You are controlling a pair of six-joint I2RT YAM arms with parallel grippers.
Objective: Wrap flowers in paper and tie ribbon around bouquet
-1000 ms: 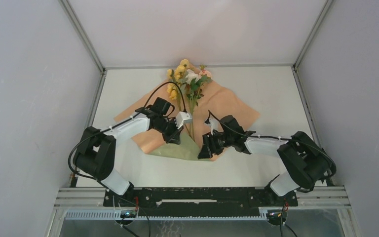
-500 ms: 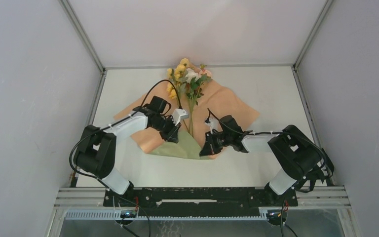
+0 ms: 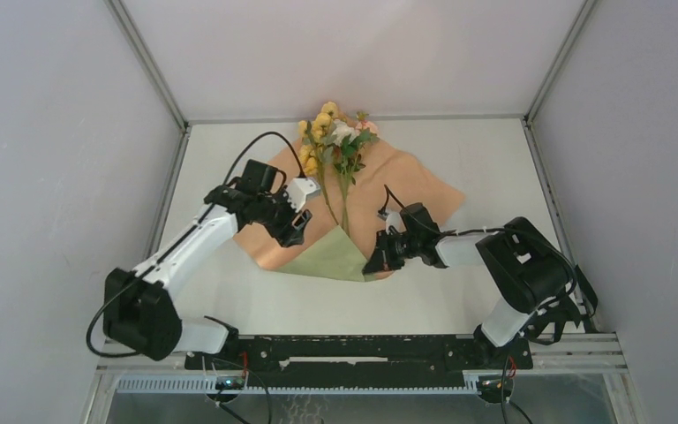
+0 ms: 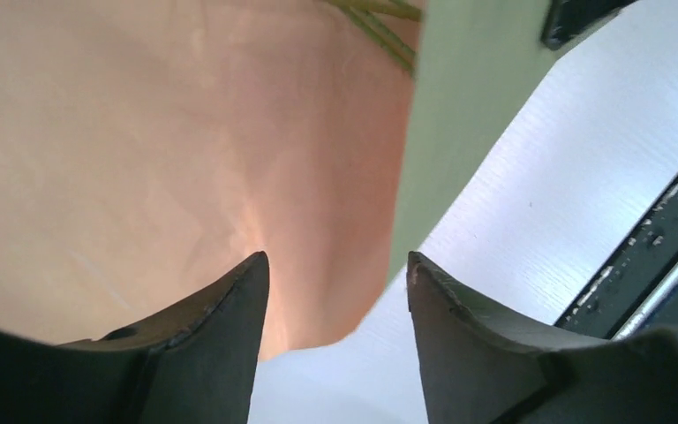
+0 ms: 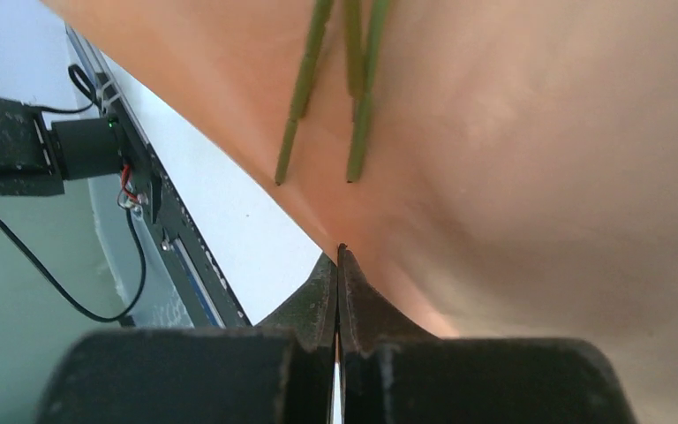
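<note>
- left gripper [image 3: 296, 225] is released: fingers spread, nothing between them, hovering over the peach side of the paper [image 3: 406, 190]
- just off to that hand's right is the olive-green flap [image 3: 334, 258] folded over the peach, with bare white table [image 3: 485, 159] past it
- right gripper [image 3: 372, 263] is clenched tight, tips pinching the very edge of the paper at the flap's near corner
- two green stems [image 5: 305, 97] lie on the peach side right ahead of those closed tips, close but not touching
- the flowers [image 3: 334, 140] sit well beyond both hands, blooms at the paper's far end, stems running back between the two grippers
</note>
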